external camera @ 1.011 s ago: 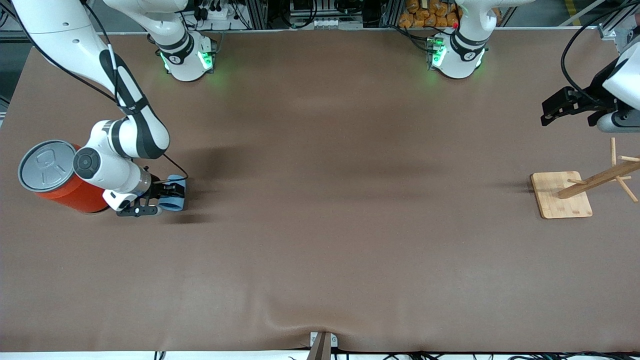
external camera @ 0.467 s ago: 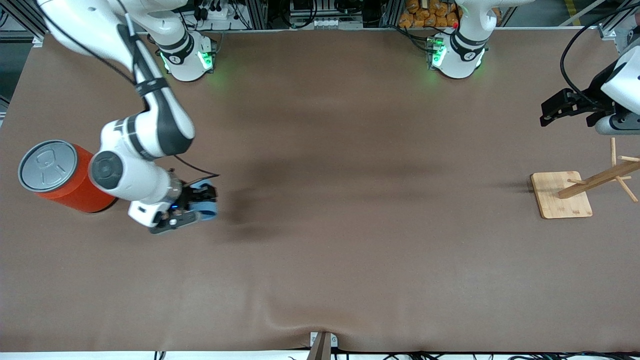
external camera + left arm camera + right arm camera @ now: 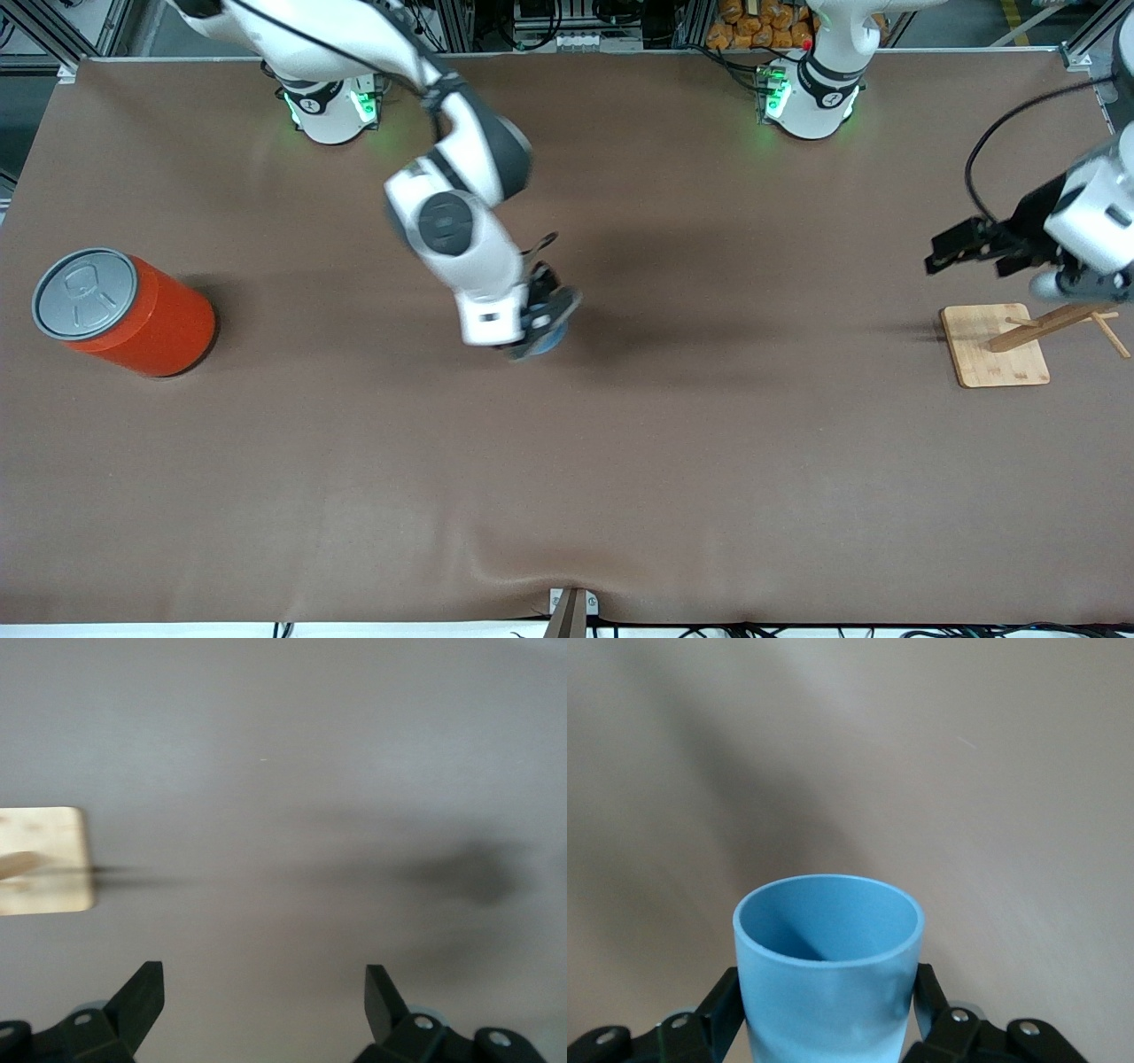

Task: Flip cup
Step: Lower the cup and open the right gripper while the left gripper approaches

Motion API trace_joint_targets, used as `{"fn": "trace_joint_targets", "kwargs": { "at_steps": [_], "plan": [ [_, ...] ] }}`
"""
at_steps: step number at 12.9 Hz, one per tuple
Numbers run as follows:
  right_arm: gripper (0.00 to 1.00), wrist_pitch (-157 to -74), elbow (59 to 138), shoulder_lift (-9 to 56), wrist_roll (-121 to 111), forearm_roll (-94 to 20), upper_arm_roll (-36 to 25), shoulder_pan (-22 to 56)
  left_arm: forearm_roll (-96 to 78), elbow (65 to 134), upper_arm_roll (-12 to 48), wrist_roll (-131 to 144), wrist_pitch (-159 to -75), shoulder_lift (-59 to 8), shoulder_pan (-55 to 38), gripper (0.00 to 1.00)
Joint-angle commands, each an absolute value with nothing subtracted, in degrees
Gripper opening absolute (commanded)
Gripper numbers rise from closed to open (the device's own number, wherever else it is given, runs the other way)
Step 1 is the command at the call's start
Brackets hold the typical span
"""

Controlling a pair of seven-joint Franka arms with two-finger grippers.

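My right gripper (image 3: 542,326) is shut on the light-blue cup (image 3: 547,337) and holds it in the air over the middle of the table. In the right wrist view the cup (image 3: 828,970) sits between the two black fingers (image 3: 719,1005), its open mouth pointing away from the wrist and its deeper blue inside showing. My left gripper (image 3: 952,251) is open and empty in the air near the wooden stand, at the left arm's end of the table. In the left wrist view its fingertips (image 3: 140,997) stand wide apart over bare table.
A large orange can with a grey pull-tab lid (image 3: 124,310) stands at the right arm's end of the table. A wooden peg stand on a square base (image 3: 992,346) stands at the left arm's end; its base also shows in the left wrist view (image 3: 44,859).
My right arm has lifted the cup from beside the orange can and carried it over the middle of the table. My left gripper has shifted a little toward the wooden stand.
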State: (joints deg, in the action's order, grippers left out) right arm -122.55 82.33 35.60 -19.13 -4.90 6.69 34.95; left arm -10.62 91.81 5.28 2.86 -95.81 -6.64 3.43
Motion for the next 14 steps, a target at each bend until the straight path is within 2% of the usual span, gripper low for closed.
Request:
{"fn": "trace_joint_targets", "kwargs": {
  "at_steps": [1,4,6,8,13,14],
  "plan": [
    [0.04,-122.5,74.4,42.0,-33.2,-2.1,5.6,38.6,-22.4,91.2,5.4,2.5,-98.3,-14.0,7.1,1.00],
    [0.03,-123.9,74.2,44.6,-33.0,9.7,5.5,45.9,-26.7,93.5,5.8,2.0,-99.6,-17.7,7.4,1.00],
    [0.03,-124.4,74.3,47.0,-30.2,11.3,5.5,48.2,-28.6,97.8,6.0,-3.3,-102.2,-18.1,7.5,1.00],
    [0.03,-129.1,74.4,49.6,-25.9,13.5,5.5,49.4,-36.1,102.4,5.9,-13.4,-104.4,-18.5,8.8,1.00],
    [0.05,-130.0,74.4,50.9,-23.5,15.2,5.5,50.1,-46.7,107.0,6.0,-23.0,-104.4,-20.5,10.4,1.00],
    [0.08,-130.0,74.6,51.0,-23.4,15.2,5.5,50.1,-47.2,107.0,6.0,-25.2,-104.4,-21.1,10.1,1.00]
  ]
}}
